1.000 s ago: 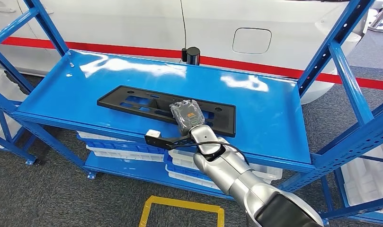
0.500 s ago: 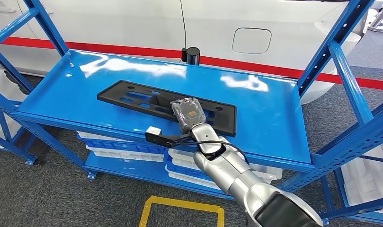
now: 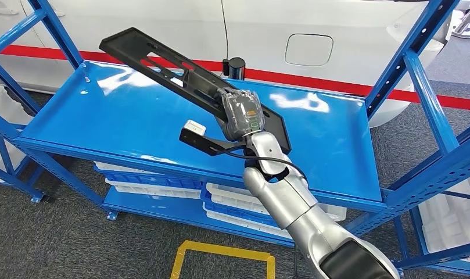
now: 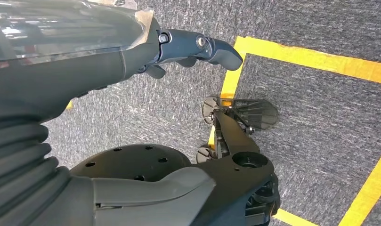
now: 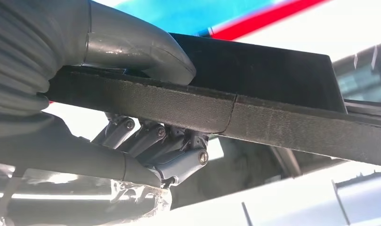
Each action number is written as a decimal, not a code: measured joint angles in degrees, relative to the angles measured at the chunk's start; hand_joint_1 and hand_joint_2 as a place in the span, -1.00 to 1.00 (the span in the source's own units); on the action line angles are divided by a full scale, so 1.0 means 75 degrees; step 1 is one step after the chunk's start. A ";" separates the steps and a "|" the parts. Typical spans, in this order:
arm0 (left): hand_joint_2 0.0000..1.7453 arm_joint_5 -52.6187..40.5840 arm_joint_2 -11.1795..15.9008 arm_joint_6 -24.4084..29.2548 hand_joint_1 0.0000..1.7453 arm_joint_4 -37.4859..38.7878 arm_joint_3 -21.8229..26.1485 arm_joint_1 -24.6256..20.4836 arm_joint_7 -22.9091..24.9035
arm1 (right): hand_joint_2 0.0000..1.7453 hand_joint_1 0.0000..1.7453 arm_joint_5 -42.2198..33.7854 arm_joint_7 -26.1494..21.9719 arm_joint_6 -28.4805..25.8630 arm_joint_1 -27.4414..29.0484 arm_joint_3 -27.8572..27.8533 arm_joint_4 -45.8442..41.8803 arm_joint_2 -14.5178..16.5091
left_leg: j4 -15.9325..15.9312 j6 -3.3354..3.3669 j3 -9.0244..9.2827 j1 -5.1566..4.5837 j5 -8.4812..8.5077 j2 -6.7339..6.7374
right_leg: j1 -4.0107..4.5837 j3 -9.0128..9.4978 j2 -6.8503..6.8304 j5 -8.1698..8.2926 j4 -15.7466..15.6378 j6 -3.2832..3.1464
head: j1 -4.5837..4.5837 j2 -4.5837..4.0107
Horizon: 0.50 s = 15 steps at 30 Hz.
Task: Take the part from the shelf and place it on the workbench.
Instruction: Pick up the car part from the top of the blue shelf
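Right hand (image 3: 242, 115) raised, gripping; left hand (image 4: 198, 47) hanging.

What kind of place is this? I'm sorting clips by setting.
Probably a car plant or workshop: blue steel shelf, white car body behind it, yellow floor tape. The right hand holds a black part.

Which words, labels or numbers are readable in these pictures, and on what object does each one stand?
None can be read.
Back of the right hand: an orange and green label under clear wrap, too blurred to read.
Black part, blue shelf and white car: no text visible.
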 joint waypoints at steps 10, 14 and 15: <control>1.00 0.0024 0.0004 0.0023 -1.00 0.0074 -0.0125 0.0009 -0.0199 | 1.00 1.00 -0.1169 -0.0591 -0.0197 0.0798 -0.0732 -0.2939 -0.0372 | 0.0000 0.0000 -0.0002 -0.0002 -0.0001 -0.0002 | -0.0001 -0.0001 -0.0001 0.0000 0.0000 0.0000 | -0.0001 0.0000; 1.00 0.0024 0.0007 0.0001 -1.00 0.0098 -0.0199 0.0008 -0.0117 | 1.00 1.00 -0.2211 -0.1045 -0.0138 0.1108 -0.0963 -0.3982 -0.0427 | 0.0000 0.0000 -0.0001 -0.0001 -0.0001 0.0000 | -0.0001 -0.0002 0.0000 0.0000 -0.0001 0.0000 | 0.0000 0.0000; 1.00 0.0023 0.0008 0.0000 -1.00 0.0102 -0.0211 0.0007 -0.0113 | 1.00 1.00 -0.2244 -0.1060 -0.0127 0.1156 -0.0997 -0.4142 -0.0439 | 0.0000 0.0000 -0.0001 -0.0001 -0.0001 0.0000 | -0.0001 -0.0002 0.0000 -0.0001 -0.0001 -0.0001 | 0.0000 0.0000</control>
